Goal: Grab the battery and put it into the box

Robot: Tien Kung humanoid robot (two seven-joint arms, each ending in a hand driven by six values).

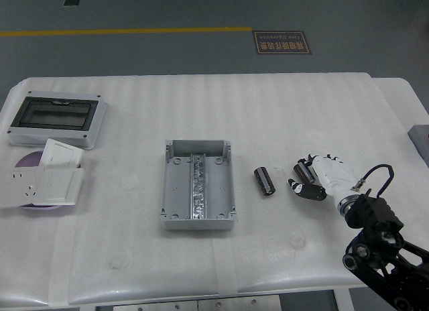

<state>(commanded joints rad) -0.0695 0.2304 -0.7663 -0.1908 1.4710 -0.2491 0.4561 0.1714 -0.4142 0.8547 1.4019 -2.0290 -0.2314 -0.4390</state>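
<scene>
A black cylindrical battery (264, 179) lies on the white table (268, 110), just right of the open grey box (198, 184). The box has a metal rail along its middle and nothing else inside. My right hand (310, 177), white with black fingers, hovers low a short way right of the battery, apart from it. Its fingers are spread around a second black battery. The black right arm (379, 244) comes in from the lower right corner. No left arm shows.
A grey enclosure with a dark window (57, 120) sits at the far left. In front of it lie white switch plates (47, 180) over a purple disc. A grey object (422, 138) peeks in at the right edge.
</scene>
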